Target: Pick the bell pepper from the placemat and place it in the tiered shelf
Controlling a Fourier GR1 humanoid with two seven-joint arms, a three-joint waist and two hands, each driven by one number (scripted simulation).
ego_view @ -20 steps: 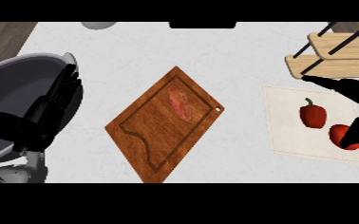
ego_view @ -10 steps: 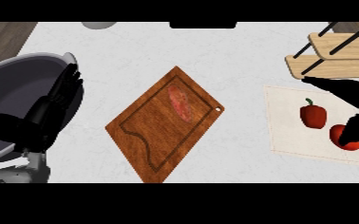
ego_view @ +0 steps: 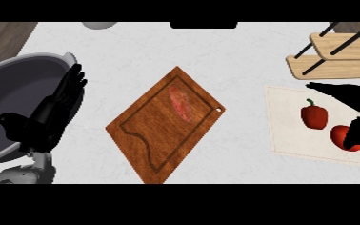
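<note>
The red bell pepper (ego_view: pixel 314 116) with a green stem stands on the beige placemat (ego_view: pixel 292 138) at the right. My right hand (ego_view: pixel 339 93) comes in from the right edge, open. Its straight fingers lie just above and right of the pepper, apart from it. Its thumb (ego_view: pixel 355 126) lies over a second round red fruit (ego_view: pixel 342 138) at the mat's right side. The wooden tiered shelf (ego_view: pixel 325 53) stands at the upper right, beyond the mat. My left hand (ego_view: pixel 53 114) rests open at the far left, fingers up.
A wooden cutting board (ego_view: pixel 158 138) lies at an angle in the middle with a piece of raw meat (ego_view: pixel 181 104) on it. A large grey pan (ego_view: pixel 25 76) sits at the left, behind the left hand. A grey object (ego_view: pixel 98 25) shows at the far edge.
My right hand has shifted slightly down and right over the placemat, closer to the pepper. The left hand has also shifted slightly, and all objects are as before.
</note>
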